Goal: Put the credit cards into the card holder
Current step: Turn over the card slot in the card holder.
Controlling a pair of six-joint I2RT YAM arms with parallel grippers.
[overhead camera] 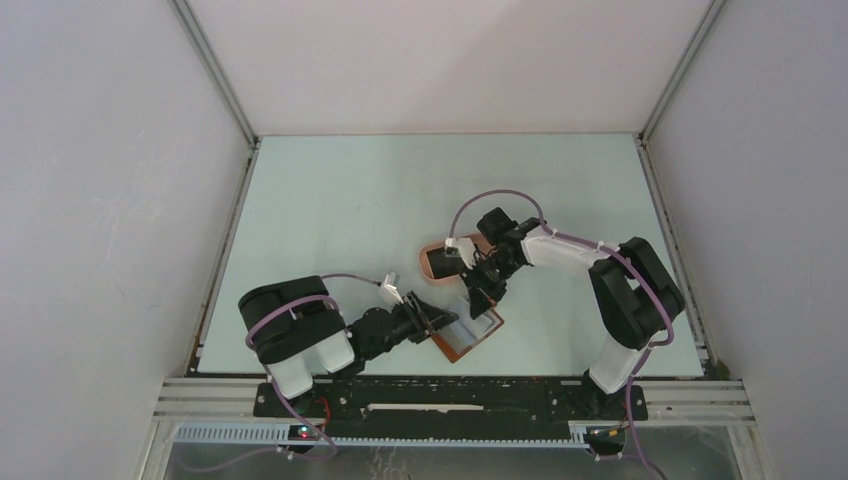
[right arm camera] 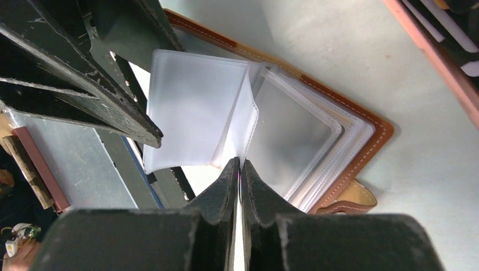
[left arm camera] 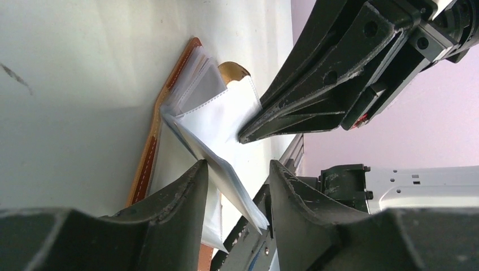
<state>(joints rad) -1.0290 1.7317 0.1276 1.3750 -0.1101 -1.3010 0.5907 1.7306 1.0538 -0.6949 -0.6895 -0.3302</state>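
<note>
The card holder (overhead camera: 470, 338) lies open near the table's front edge, brown leather outside (right arm camera: 361, 151) with clear plastic sleeves (left arm camera: 220, 113) fanned up. My right gripper (right arm camera: 239, 164) is shut on the edge of one sleeve and holds it upright; from above it hangs over the holder (overhead camera: 479, 297). My left gripper (left arm camera: 237, 176) is open, with a bundle of sleeves slanting through the gap, unclamped; it reaches in from the left (overhead camera: 444, 320). Dark credit cards (overhead camera: 443, 262) lie in the pink tray (overhead camera: 428, 256) just behind.
The pink tray's rim (right arm camera: 435, 53) crosses the right wrist view's top right corner. The two grippers' tips sit a finger-width apart over the holder. The metal frame rail (overhead camera: 450, 385) runs right in front of the holder. Grey walls enclose the table.
</note>
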